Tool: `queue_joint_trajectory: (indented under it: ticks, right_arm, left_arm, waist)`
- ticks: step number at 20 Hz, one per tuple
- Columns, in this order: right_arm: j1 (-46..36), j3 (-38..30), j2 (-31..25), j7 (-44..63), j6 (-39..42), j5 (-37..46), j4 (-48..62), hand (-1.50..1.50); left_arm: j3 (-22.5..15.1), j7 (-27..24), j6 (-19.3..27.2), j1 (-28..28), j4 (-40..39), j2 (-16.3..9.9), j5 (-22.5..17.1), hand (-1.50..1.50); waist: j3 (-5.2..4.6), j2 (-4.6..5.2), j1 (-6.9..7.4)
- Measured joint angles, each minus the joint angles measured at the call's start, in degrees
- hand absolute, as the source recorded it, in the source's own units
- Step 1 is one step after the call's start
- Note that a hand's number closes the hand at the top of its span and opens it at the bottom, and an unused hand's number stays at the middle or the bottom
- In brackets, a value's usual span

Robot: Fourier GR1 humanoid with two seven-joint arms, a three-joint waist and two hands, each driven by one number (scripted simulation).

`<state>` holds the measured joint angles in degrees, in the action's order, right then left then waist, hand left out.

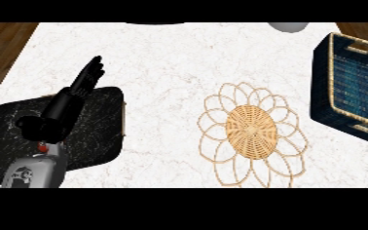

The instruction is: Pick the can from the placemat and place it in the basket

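A woven straw placemat [251,131] with a looped flower rim lies right of the middle of the counter, and nothing stands on it. A dark blue basket [346,85] with a tan rim stands at the right edge, partly cut off by the view. I see no can on the placemat or in the part of the basket that shows. My left hand [86,80] is at the left with its fingers straight, pointing away from me, holding nothing. It is far from both placemat and basket. My right hand does not show.
A black speckled board [101,126] lies at the lower left under my left forearm. A grey rounded object [289,27] pokes in at the top edge, mostly cut off. Wooden floor shows beyond the white marble counter [173,63] at the top corners.
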<state>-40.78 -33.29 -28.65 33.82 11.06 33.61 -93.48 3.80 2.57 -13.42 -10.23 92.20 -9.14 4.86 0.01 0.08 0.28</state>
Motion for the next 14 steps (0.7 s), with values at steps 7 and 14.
queue_joint_trajectory:
  ticks: [7, 14]
  right_arm:
    - [3.81, -1.85, -3.68, -11.47, -3.97, -2.51, 11.86, 1.50]
    - [4.86, -2.38, -6.64, -24.31, -12.70, -1.80, 24.75, 1.50]
  left_arm:
    - [0.15, -1.15, 0.04, 0.62, -0.41, 0.26, 0.35, 0.00]
    - [0.54, -1.24, -0.58, 0.63, -0.46, -0.09, 0.11, 0.00]
  waist:
    - [0.00, 0.03, -0.04]
    - [0.01, 0.07, 0.20]
